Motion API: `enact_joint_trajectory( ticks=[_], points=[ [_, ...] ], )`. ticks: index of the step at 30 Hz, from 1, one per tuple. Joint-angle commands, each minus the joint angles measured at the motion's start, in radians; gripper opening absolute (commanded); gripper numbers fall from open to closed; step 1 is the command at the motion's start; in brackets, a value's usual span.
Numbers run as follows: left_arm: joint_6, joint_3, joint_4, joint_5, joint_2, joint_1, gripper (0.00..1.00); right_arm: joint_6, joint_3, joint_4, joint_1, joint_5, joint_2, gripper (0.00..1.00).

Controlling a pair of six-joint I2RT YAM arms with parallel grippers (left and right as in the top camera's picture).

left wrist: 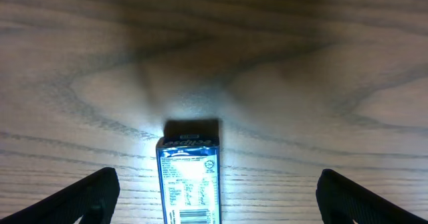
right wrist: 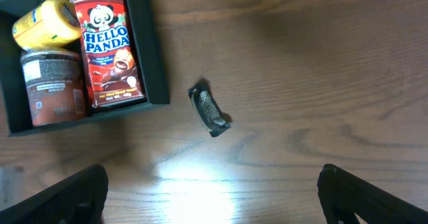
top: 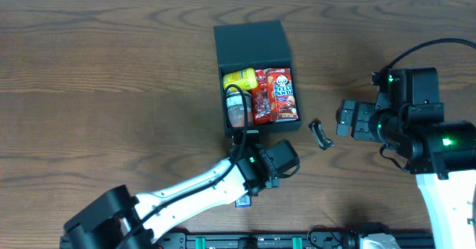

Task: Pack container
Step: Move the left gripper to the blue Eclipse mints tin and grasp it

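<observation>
Wood grain of the table [top: 89, 70] fills most of the left wrist view, where the left gripper [left wrist: 217, 178] stands wide, only the dark tips of its fingers [left wrist: 93, 194] showing at the bottom corners. Between them lies a blue pack [left wrist: 189, 177], apart from both fingers, its lower end cut off by the frame and its print too small to read. From overhead that pack is nearly hidden: just a blue sliver [top: 242, 202] shows under the left arm [top: 201, 186], but the gripper itself can be made out there. The container [top: 271, 128] sits at the middle of the table toward the far side, its lid [top: 250, 42] folded back flat behind it. Inside lie a yellow pack [top: 239, 78], a red pack [top: 262, 99], a Hello Panda box [top: 281, 93] and a dark can [top: 236, 109], the can partly crossed by a black cable from the arm. The right wrist view catches only two corners of the container [right wrist: 155, 50], the rest lost past the left and top edges. A small dark wrapper [right wrist: 209, 110] lies on the bare wood just beside the container; what it is cannot be told. The right gripper [right wrist: 212, 177] is spread wide over the table, holding nothing, near the wrapper but clear of it.
</observation>
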Motion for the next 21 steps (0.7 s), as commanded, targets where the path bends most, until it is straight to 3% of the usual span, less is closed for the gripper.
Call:
enact_joint_trajectory(
  ticks=[1, 21],
  points=[
    [-0.003, -0.004, -0.003, 0.002, 0.051, 0.001, 0.95, 0.016, -0.006, -0.002, -0.005, 0.011, 0.0, 0.99],
    [0.008, -0.126, 0.112, 0.051, 0.106, 0.016, 0.95, 0.024, -0.006, -0.011, -0.005, 0.011, 0.0, 0.99]
  ],
)
